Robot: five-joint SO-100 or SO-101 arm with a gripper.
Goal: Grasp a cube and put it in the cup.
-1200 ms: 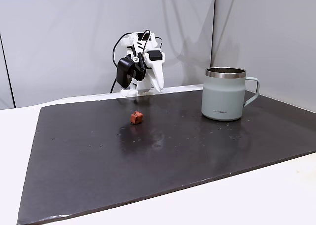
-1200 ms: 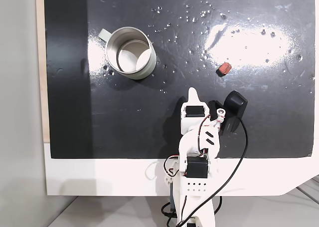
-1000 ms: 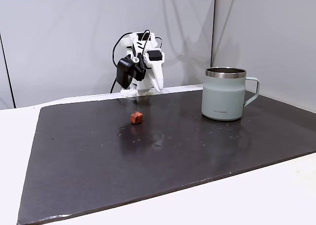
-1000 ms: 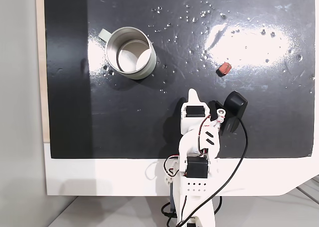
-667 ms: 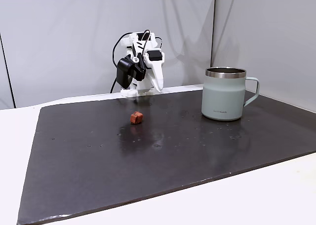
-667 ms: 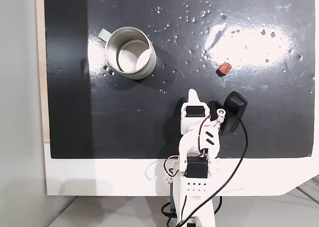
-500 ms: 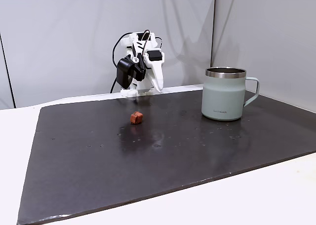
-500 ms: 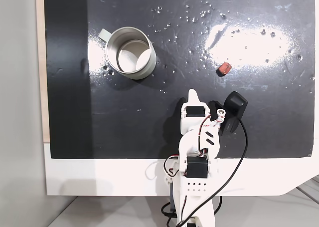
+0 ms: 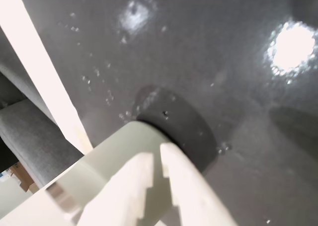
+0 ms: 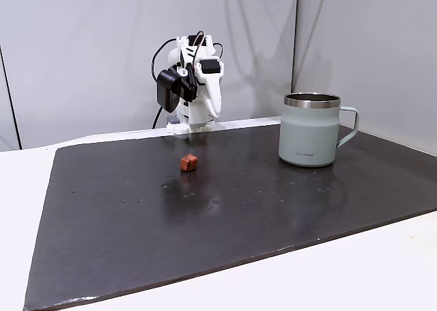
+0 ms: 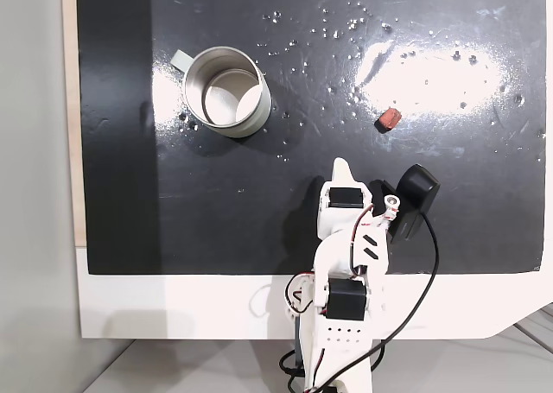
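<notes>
The gripper (image 9: 156, 159) is hanging with its fingers nearly together, empty, at the wrist view's lower centre. The cube (image 11: 390, 117) is sitting well apart from it, right of centre in a fixed view, corner turned toward the arm, no long axis. Approaching that narrow, I'd say it risks knocking the cube away, far from the cup (image 10: 311, 130) at the right.

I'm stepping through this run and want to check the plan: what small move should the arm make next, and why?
Probably swing toward the cube and reach out over it. The gripper is raised near the arm's base with its fingers close together, while the cube lies untouched on the dark mat, ahead and to the right in the top-down fixed view, far from the cup.
</notes>
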